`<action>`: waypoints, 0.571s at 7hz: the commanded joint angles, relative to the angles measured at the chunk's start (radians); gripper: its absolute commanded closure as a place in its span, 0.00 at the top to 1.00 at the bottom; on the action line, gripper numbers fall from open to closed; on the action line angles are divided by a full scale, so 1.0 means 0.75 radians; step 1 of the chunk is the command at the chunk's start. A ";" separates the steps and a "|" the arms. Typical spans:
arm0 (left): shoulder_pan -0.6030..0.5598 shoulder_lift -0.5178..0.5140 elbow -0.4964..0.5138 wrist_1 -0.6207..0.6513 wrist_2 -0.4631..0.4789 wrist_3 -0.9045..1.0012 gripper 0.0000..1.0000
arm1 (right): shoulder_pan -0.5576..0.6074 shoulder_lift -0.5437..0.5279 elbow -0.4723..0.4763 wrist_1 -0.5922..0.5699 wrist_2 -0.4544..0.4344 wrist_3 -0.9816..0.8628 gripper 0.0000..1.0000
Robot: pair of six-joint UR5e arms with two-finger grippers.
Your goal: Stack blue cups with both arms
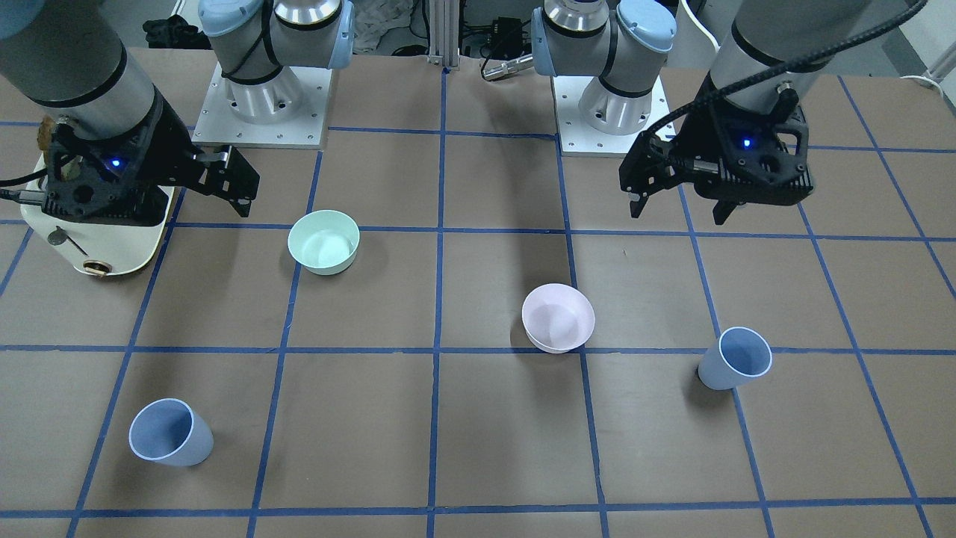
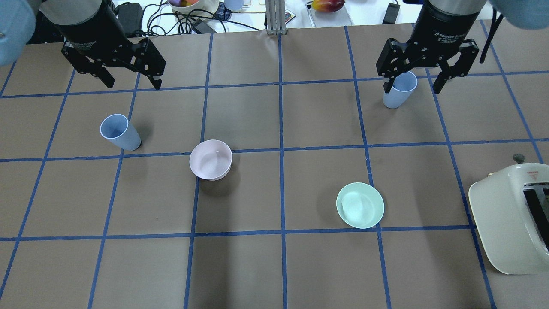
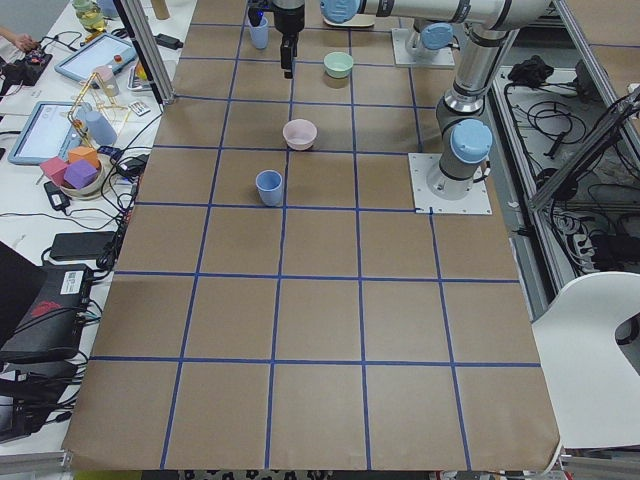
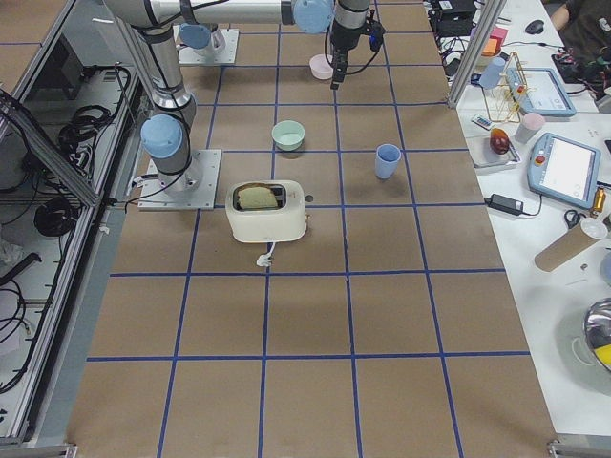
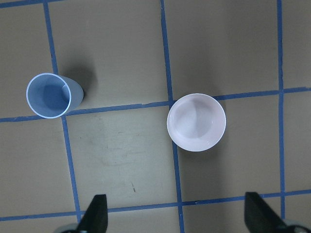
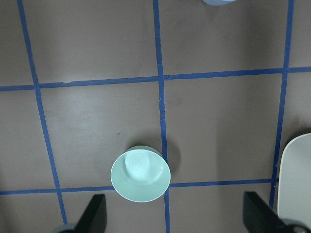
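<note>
Two blue cups stand upright and far apart on the brown table. One blue cup (image 2: 120,132) is on my left side and also shows in the left wrist view (image 5: 51,95). The other blue cup (image 2: 399,92) (image 1: 170,432) is on my right side, far from the robot's base; only its edge (image 6: 218,1) shows in the right wrist view. My left gripper (image 2: 132,81) is open and empty, high above the table. My right gripper (image 2: 414,86) is open and empty, also high. Neither touches a cup.
A pale pink bowl (image 2: 210,159) sits near the left cup. A mint-green bowl (image 2: 360,205) sits right of centre. A cream toaster (image 2: 506,214) stands near the right arm's base. Blue tape lines grid the table. Cluttered benches lie beyond the far edge.
</note>
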 commanded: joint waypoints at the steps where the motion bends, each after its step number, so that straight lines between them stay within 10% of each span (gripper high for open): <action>1: 0.070 -0.215 -0.012 0.255 0.001 0.034 1.00 | -0.012 0.013 0.000 -0.105 -0.002 -0.013 1.00; 4: 0.269 -0.455 -0.055 0.348 0.005 0.056 1.00 | -0.085 0.192 -0.042 -0.324 -0.023 -0.076 1.00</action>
